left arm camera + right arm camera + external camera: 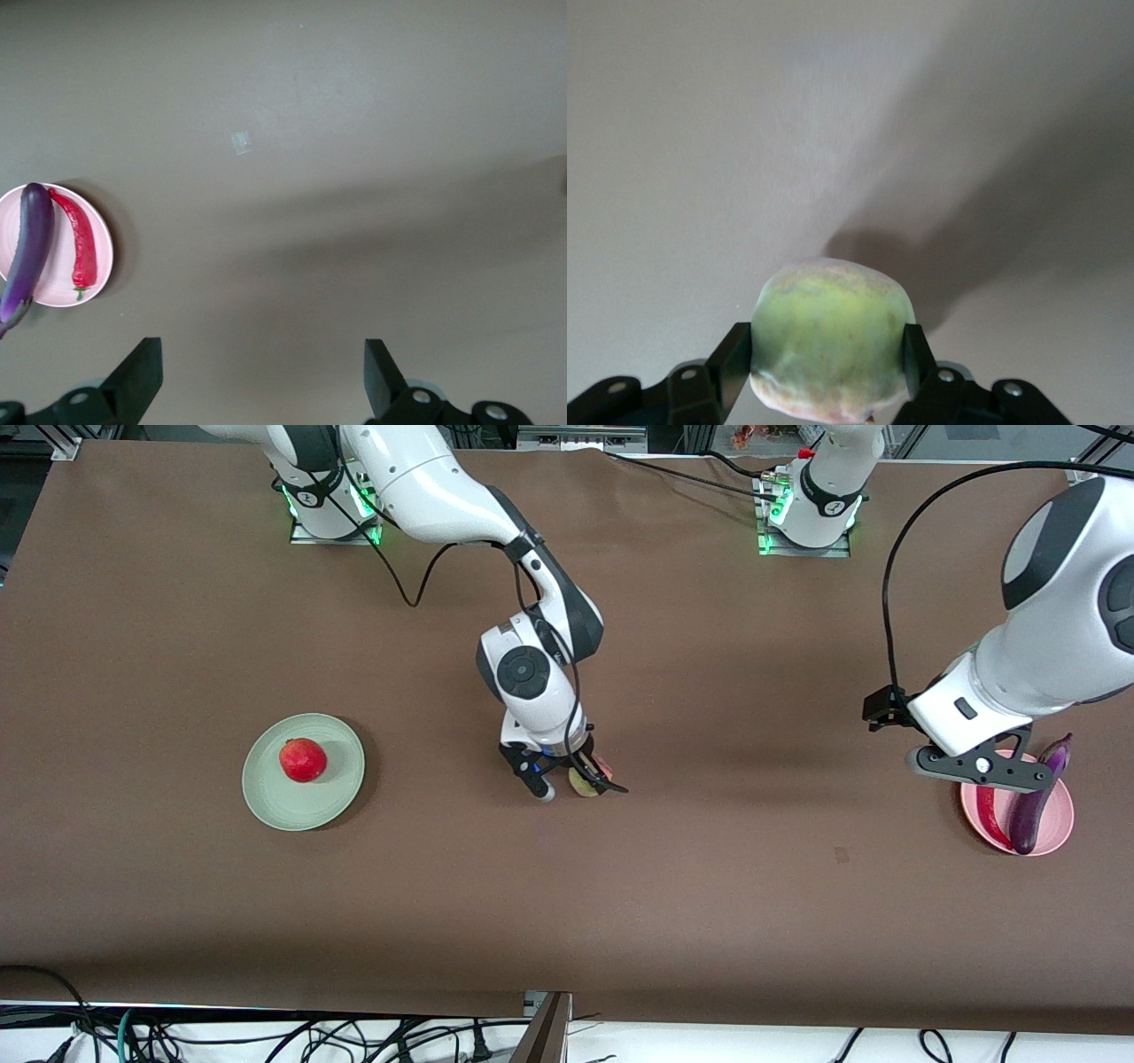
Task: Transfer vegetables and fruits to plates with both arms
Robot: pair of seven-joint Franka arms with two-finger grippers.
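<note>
Peach (pixel 831 341) hangs just above the worktop (pixel 567 903), squeezed between the right gripper (pixel 576 779) jaws, presumably for the green plate (pixel 266 802) (pomegranate (pixel 303 760) already there). Left gripper (pixel 261 376) waits, jaws spread empty, over the pink plate (pixel 1059 828) holding eggplant (pixel 1036 802) and chili (pixel 990 815). Nothing blocks the way.

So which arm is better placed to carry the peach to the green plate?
Right. The right gripper is already shut on the peach, mid-table. The left gripper hangs open above the pink plate, away from the green plate.
</note>
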